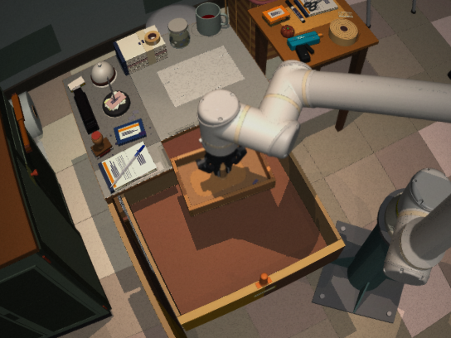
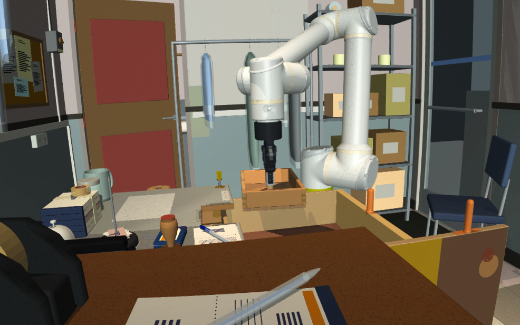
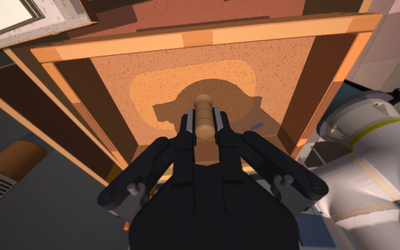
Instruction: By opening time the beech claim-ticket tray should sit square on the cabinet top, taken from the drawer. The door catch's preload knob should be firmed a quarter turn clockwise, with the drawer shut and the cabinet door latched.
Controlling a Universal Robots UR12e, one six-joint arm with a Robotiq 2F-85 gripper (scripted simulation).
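The beech tray (image 1: 224,178) (image 2: 273,187) (image 3: 203,85) hangs in the air above the back of the open drawer (image 1: 232,244) (image 2: 337,214), close to the cabinet top's edge. It hangs from my gripper (image 1: 221,165) (image 2: 269,180) (image 3: 203,122), which is closed on the wooden peg handle (image 3: 203,116) in the tray's middle. The tray sits level. The pale placemat (image 1: 200,74) (image 2: 145,205) lies on the cabinet top behind it. The drawer's orange knob (image 1: 263,278) faces front. The door catch's knob is visible at the cabinet top's edge.
A mug (image 1: 209,18), jar (image 1: 178,32) and box with tape roll (image 1: 141,49) stand at the cabinet top's far end. A bell (image 1: 103,73), stamp (image 1: 98,143) and notepad with pen (image 1: 126,165) line its left side. A side table (image 1: 313,31) stands behind the arm.
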